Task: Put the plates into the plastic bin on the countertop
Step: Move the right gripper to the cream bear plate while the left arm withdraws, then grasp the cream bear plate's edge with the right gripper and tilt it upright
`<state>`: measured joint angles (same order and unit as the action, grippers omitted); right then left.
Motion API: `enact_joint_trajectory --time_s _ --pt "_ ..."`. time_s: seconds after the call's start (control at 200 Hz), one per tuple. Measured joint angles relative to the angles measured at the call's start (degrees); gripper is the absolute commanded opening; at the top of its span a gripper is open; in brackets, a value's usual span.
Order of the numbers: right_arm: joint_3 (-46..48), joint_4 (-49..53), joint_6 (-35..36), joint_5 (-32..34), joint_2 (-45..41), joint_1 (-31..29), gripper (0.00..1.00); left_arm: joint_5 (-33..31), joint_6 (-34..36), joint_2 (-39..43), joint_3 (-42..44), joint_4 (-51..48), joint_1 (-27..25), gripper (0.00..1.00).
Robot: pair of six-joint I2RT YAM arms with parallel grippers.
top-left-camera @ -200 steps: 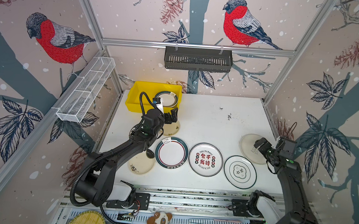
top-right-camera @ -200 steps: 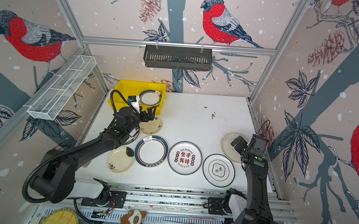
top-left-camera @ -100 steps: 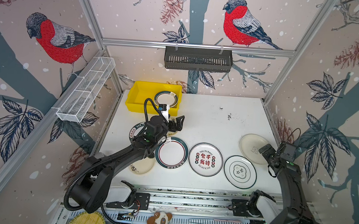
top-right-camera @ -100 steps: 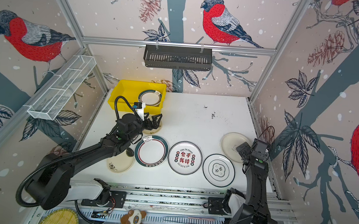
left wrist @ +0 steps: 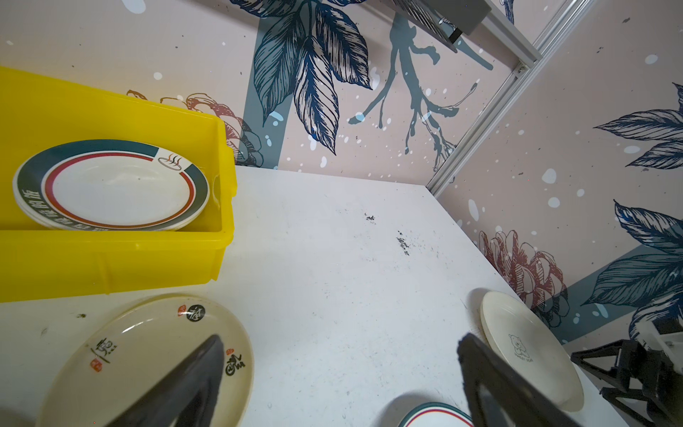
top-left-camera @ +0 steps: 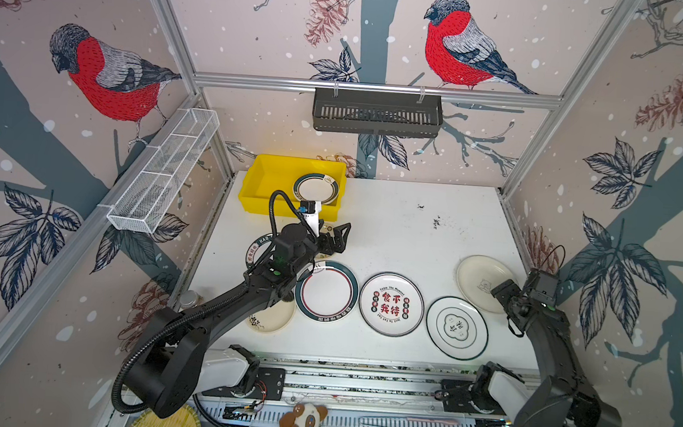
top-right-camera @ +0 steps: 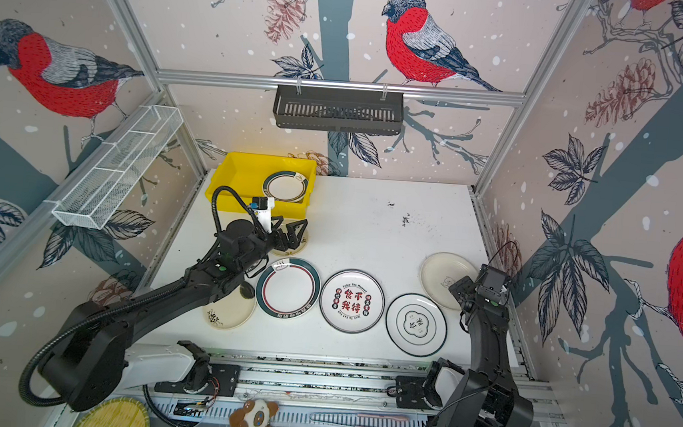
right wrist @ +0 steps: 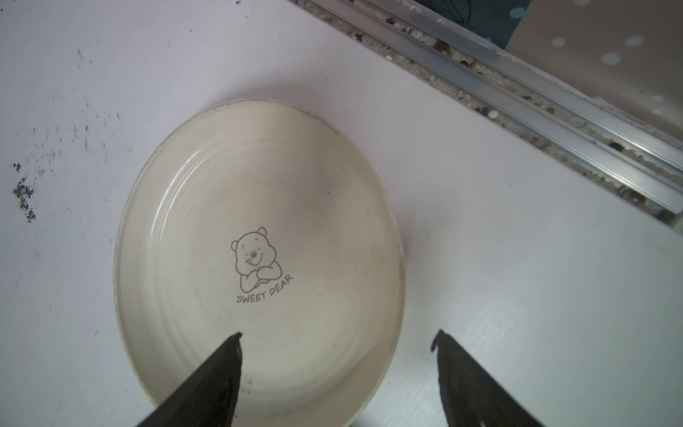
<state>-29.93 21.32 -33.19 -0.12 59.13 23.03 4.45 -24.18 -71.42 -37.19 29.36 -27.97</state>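
Yellow plastic bin (top-left-camera: pixel 267 179): long axis along back wall (top-left-camera: pixel 461 157), opening up.

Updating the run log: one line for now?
left gripper: open, finger over motif plate | right gripper: open, astride bear plate rim | plastic bin: holds green-rimmed plate

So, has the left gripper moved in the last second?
Yes. The left gripper has pulled away from the yellow plastic bin, toward the front edge of the countertop.
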Motion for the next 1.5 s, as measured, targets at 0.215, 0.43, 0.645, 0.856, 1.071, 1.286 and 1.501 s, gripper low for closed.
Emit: enact_joint_trajectory --time_s 0.215,0.43,0.645,0.856,1.071,1.286,1.501 --pt "2.34 -2.01 -0.02 0.00 0.61 0.00 0.80 -0.02 -0.48 0.00 -0.55 -0.26 -0.02 0.98" --pt "2.97 -3.61 -0.02 -0.02 1.73 0.00 0.63 -0.04 -1.33 -0.26 -1.44 -0.76 -0.22 0.98" --pt "3.39 -5.99 0.00 -0.66 3.52 0.00 0.62 -0.20 -1.95 -0.57 -1.84 -1.88 -0.35 0.98" --pt "4.42 -8.17 0.04 -1.29 4.94 0.00 0.55 -0.22 -2.40 -0.63 -1.86 -2.12 -0.37 0.98" --pt "4.57 -9.40 0.00 -1.70 6.34 0.02 0.47 -0.22 -2.40 -1.38 -2.97 -3.10 -0.44 0.98" --pt "5.27 -11.52 -0.04 -2.54 7.23 0.04 0.46 -1.46 -2.40 0.04 -3.04 -3.26 -0.44 0.98" --pt "4.70 -12.81 -0.02 -4.11 10.99 0.04 0.34 -1.42 -2.47 0.68 -2.08 -2.97 -0.44 0.98"
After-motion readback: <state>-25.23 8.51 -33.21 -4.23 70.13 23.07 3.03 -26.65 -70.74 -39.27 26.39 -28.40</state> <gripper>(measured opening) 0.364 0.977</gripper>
